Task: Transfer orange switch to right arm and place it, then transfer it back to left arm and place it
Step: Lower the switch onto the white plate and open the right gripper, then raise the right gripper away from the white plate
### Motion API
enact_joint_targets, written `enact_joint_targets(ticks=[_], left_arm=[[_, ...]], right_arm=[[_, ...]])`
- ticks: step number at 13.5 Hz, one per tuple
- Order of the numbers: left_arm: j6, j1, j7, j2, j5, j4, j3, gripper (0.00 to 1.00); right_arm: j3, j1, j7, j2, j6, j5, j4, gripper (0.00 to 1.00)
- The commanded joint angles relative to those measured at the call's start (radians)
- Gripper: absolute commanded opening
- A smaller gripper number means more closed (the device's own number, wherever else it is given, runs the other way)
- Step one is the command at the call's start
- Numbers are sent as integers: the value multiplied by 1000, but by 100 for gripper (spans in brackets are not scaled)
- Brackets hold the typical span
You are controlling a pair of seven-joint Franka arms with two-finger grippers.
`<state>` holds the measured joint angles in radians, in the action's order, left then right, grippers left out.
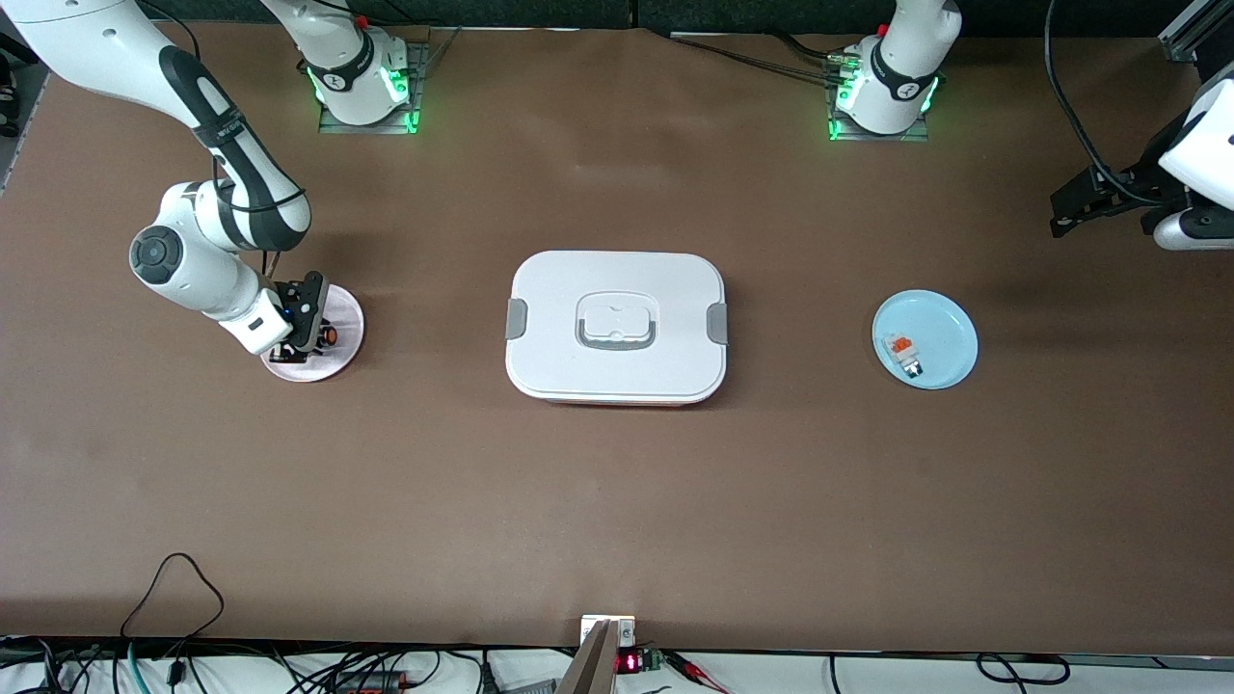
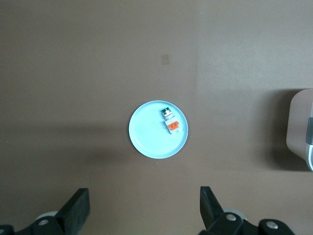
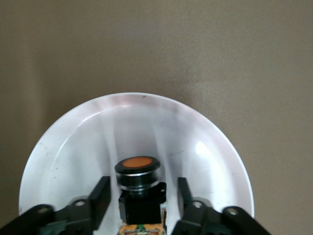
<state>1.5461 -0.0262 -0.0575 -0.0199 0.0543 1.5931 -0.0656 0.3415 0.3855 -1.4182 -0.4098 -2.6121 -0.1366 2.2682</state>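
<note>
The orange switch (image 1: 326, 335) lies on a small white-pink plate (image 1: 345, 310) toward the right arm's end of the table. In the right wrist view the switch (image 3: 139, 176) shows its round orange face and black body. My right gripper (image 1: 310, 333) is down at the plate, open, with one finger on each side of the switch (image 3: 142, 196) and a small gap on each side. My left gripper (image 1: 1070, 207) hangs open and empty high over the left arm's end of the table (image 2: 144, 205). The white box (image 1: 617, 328) stands at mid-table between the two plates; one corner of it shows in the left wrist view (image 2: 301, 127).
A light blue plate (image 1: 950, 333) sits toward the left arm's end and holds a small white-and-grey part with an orange-red top (image 1: 903, 354). Both show in the left wrist view: the plate (image 2: 146, 137) and the part (image 2: 171, 122). Cables run along the table edge nearest the camera.
</note>
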Motion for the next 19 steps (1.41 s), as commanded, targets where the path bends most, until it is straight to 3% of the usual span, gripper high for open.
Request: enact_joint_targets(ticks=[1, 4, 6, 8, 11, 14, 19], left_arm=[[-18, 14, -10, 48, -14, -82, 4, 99], [-18, 12, -19, 45, -14, -96, 4, 99], [-40, 12, -21, 38, -16, -96, 1, 99], [-43, 14, -12, 40, -14, -99, -13, 99], [-46, 12, -15, 40, -7, -97, -42, 99], [-47, -3, -18, 35, -17, -96, -36, 99], [-60, -3, -19, 26, -17, -97, -39, 99]], right_arm=[[31, 15, 67, 43, 88, 8, -19, 100], [76, 12, 146, 80, 223, 87, -87, 100], [76, 6, 156, 85, 360, 217, -177, 100], [76, 1, 207, 88, 481, 261, -287, 100], [94, -10, 474, 104, 679, 262, -425, 100], [99, -127, 918, 180, 897, 262, -611, 100], [99, -266, 1644, 253, 1036, 242, -706, 100]])
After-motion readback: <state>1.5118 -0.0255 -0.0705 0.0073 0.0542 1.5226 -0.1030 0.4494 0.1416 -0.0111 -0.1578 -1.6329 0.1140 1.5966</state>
